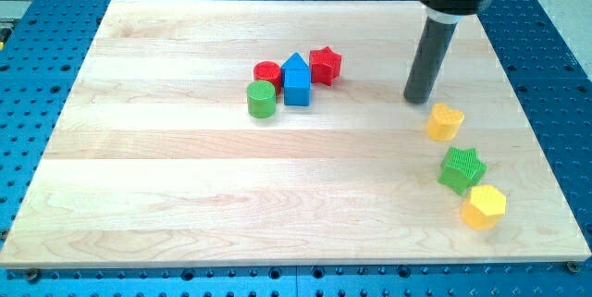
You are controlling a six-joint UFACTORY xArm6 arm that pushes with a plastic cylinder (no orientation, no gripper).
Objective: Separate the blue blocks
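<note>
A pair of touching blue blocks (296, 81), a cube with a triangle behind it, sits in a cluster left of centre. A red cylinder (266, 72) touches its left side, a green cylinder (262, 99) sits at its lower left, and a red star (325, 64) sits at its upper right. I can make out two blue shapes. My tip (418, 101) rests on the board well to the right of the cluster, just above and left of a yellow heart-like block (445, 122).
A green star (462, 168) and a yellow hexagon (484, 206) lie near the board's right edge, below the yellow heart-like block. The wooden board (185, 195) lies on a blue perforated table (555, 19).
</note>
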